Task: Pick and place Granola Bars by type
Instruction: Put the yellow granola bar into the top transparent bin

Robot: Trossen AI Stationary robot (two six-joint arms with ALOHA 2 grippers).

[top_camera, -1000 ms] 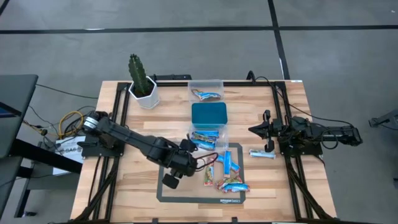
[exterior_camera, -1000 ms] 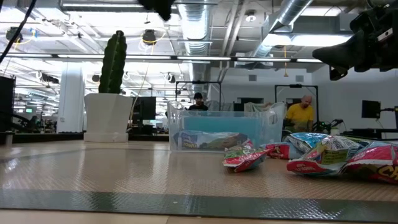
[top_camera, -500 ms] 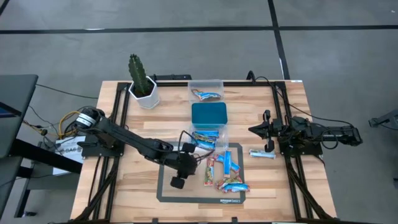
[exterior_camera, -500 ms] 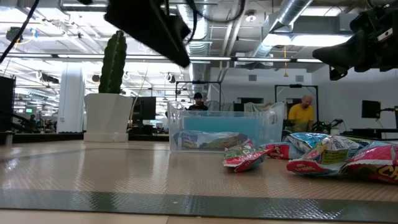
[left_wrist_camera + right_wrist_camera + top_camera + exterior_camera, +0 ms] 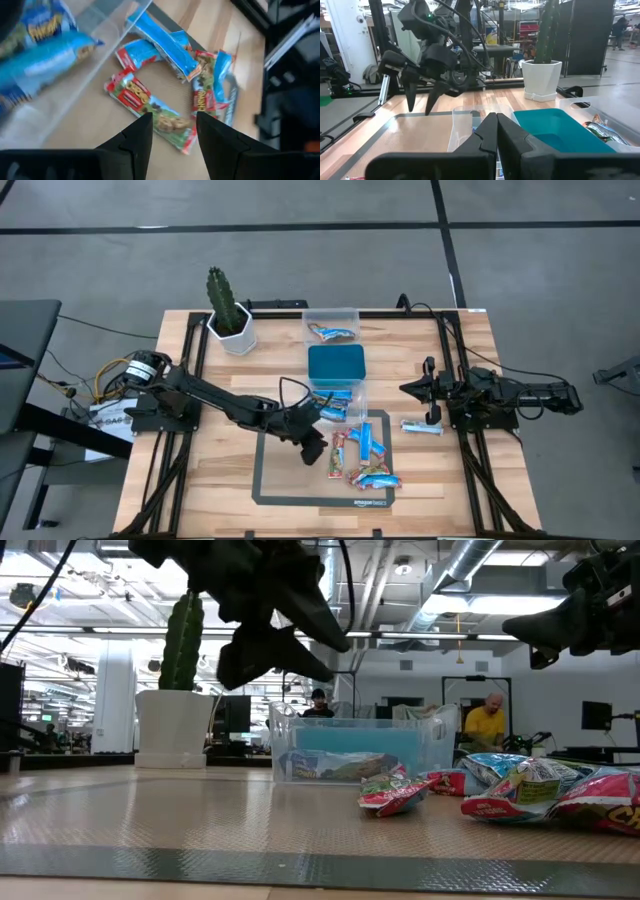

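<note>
The left gripper [image 5: 172, 131] hangs with fingers apart and empty, above the red-wrapped flat granola bar [image 5: 150, 111] lying on the grey-edged mat [image 5: 215, 480] beside the blue bars. It should descend straight and pinch only this bar. The right gripper [image 5: 495, 131] waits closed at the right edge.

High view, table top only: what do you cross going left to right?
Cactus in its white pot → left gripper, open above the mat → pile of granola bars → lone blue granola bar → right gripper, shut, parked at the right edge.
</note>
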